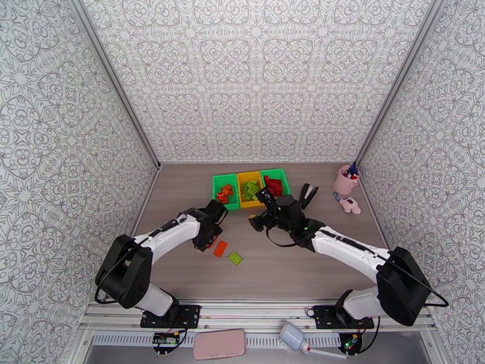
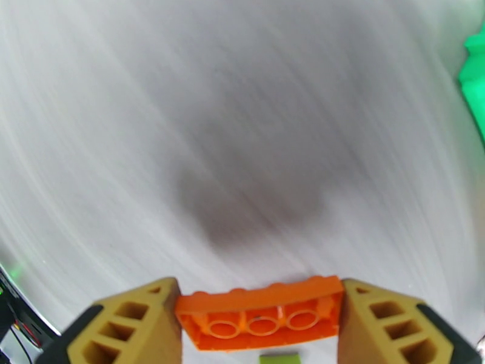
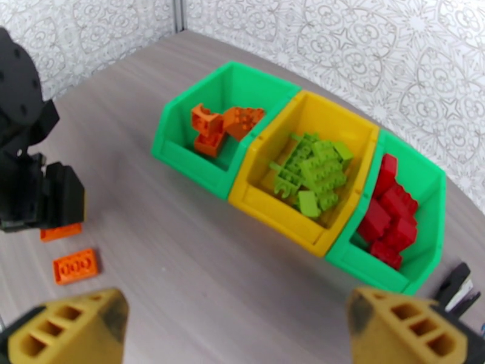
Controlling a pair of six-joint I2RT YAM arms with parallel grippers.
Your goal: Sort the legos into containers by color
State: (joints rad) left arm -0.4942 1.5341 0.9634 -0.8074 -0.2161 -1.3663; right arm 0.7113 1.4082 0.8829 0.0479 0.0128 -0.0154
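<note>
From above, a loose orange lego [image 1: 220,248] and a lime lego [image 1: 234,258] lie on the counter [image 1: 273,268] beside your left arm. At the left wrist, the left fingers [image 2: 139,326] clamp a second orange lego [image 2: 260,313] end to end, likely for carrying. At the right wrist, the right fingers [image 3: 73,326] gape empty before the containers [image 3: 273,207], colors separated inside.

The top external camera looks down from above and behind the arm bases [image 1: 171,315], far enough back to take in the whole tabletop [image 1: 273,274] and the patterned walls [image 1: 254,74]. The left wrist camera sits close over the blurred tabletop, facing past the left hand [image 2: 260,289] and the orange brick [image 2: 260,316] between its fingers. The right wrist camera rides higher behind the right hand [image 3: 236,304], tilted down at the bins [image 3: 267,204]. With the top view it shares those bins and the loose orange brick [image 3: 76,266].
</note>
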